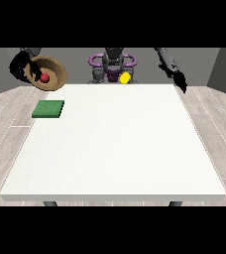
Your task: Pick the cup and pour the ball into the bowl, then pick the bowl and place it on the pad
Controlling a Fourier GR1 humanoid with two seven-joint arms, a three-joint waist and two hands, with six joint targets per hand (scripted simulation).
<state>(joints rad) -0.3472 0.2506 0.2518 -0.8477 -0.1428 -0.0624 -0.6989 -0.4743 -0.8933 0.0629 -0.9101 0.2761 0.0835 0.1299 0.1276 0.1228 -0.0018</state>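
A brown wooden bowl [49, 73] is held up in the air at the view's upper left, tilted with its opening towards the camera. A small red ball [45, 78] lies inside it. The hand at the view's left [21, 67] is curled round the bowl's rim. Below it, on the table's far left, lies the flat green pad [48, 109]. A yellow cup [125, 78] shows at the table's far edge, in front of the robot's torso. The hand at the view's right [181, 80] hangs beyond the table's far right corner, holding nothing, its fingers pointing down.
The large white table [115, 149] fills the middle of the view. The robot's torso [113, 64] stands behind its far edge. Wooden floor surrounds the table on both sides.
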